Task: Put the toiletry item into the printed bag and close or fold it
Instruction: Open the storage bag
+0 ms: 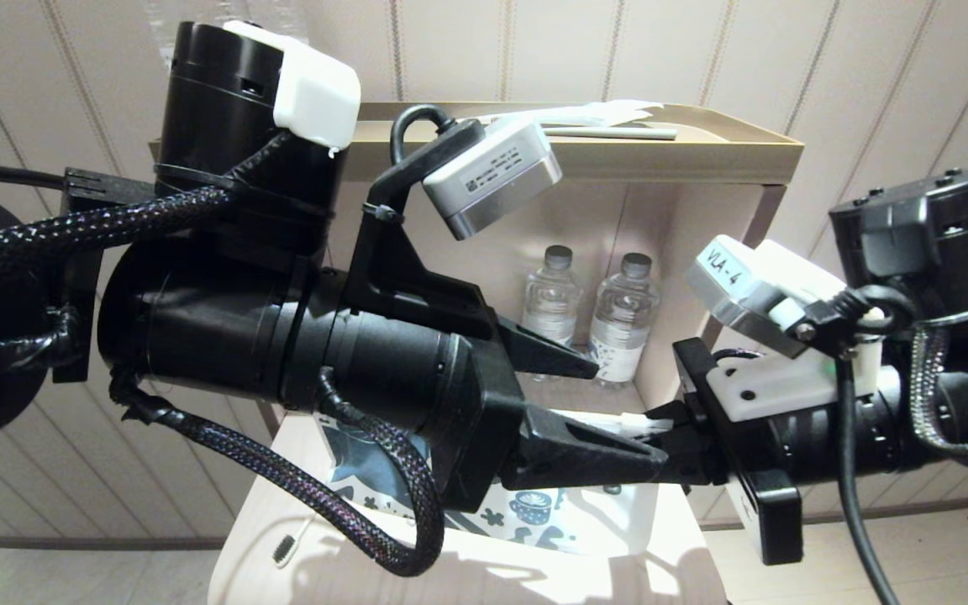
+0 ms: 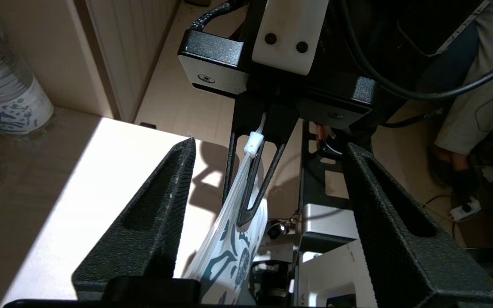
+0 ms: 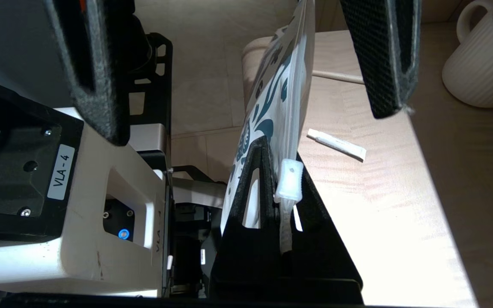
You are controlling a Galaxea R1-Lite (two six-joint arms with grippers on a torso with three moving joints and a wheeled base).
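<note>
Head view: left gripper [image 1: 610, 412] spread apart, empty, just beside the right gripper [image 1: 676, 437]; flat white printed bag with blue-grey motifs [image 1: 534, 508] hangs below them.

Left wrist view: right gripper [image 2: 253, 171] clenched on the printed bag [image 2: 229, 248] at its white slider.

Right wrist view: small white toiletry tube [image 3: 336, 144] lies on the pale wooden tabletop [image 3: 379, 205] beside the bag [image 3: 272, 111] (still outside it). Bag looks light, limp and slippery; best gripped at the stiffer top edge.

**Arms block most of the bag**

In the head view both arms cover most of the printed bag [image 1: 534, 512]; only its lower printed part shows. Whether anything sits inside it cannot be told. The two water bottles [image 1: 585, 315] are partly hidden behind the left gripper [image 1: 610, 407].
</note>
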